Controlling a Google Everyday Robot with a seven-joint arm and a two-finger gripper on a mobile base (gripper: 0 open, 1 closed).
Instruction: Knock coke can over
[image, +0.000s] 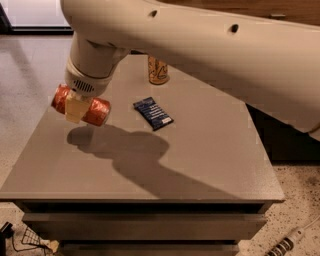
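The coke can (98, 111) is red and lies on its side in my gripper (75, 107), held just above the left part of the grey table (200, 165). One cream fingertip (75, 108) crosses the can's middle and the other is hidden behind it. The gripper is shut on the can. The can's shadow falls on the table just below it. My large cream arm (210, 45) fills the top of the camera view.
An orange-gold can (158, 70) stands upright at the table's back, partly behind my arm. A dark blue packet (153, 113) lies flat near the table's middle. Drawer fronts (145, 225) are below the top. A power strip (285, 245) lies on the floor at right.
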